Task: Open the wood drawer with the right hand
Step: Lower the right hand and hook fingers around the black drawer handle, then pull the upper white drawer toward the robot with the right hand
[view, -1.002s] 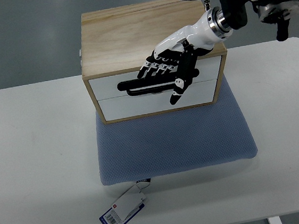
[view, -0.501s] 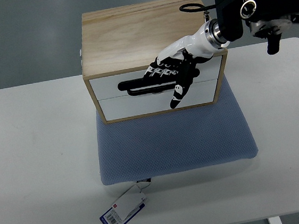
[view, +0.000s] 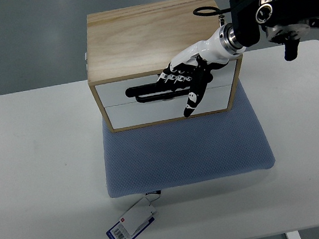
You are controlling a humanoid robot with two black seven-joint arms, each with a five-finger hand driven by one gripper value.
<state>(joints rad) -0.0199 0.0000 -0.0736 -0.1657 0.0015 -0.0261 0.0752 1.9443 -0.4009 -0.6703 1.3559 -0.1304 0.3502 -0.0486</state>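
Observation:
A light wood drawer box (view: 151,37) stands on a blue mat (view: 185,148). Its front holds two white drawer fronts, and the upper drawer (view: 114,93) carries a black bar handle (view: 139,91). My right hand (view: 187,82), white and black, comes in from the upper right and lies over the right end of that handle. Its fingers (view: 172,78) reach left along the bar, and the thumb (view: 192,102) hangs down over the lower drawer front. Whether the fingers hook the bar cannot be seen. Both drawers look flush with the box. No left arm shows.
The box and mat sit on a white table (view: 39,166). A blue and white tag (view: 130,224) lies at the mat's near left corner. The table's near edge runs along the bottom of the picture. Grey floor shows beyond the table.
The right hand has shifted slightly right and lower on the handle, its wrist turning a little. The drawer has not moved.

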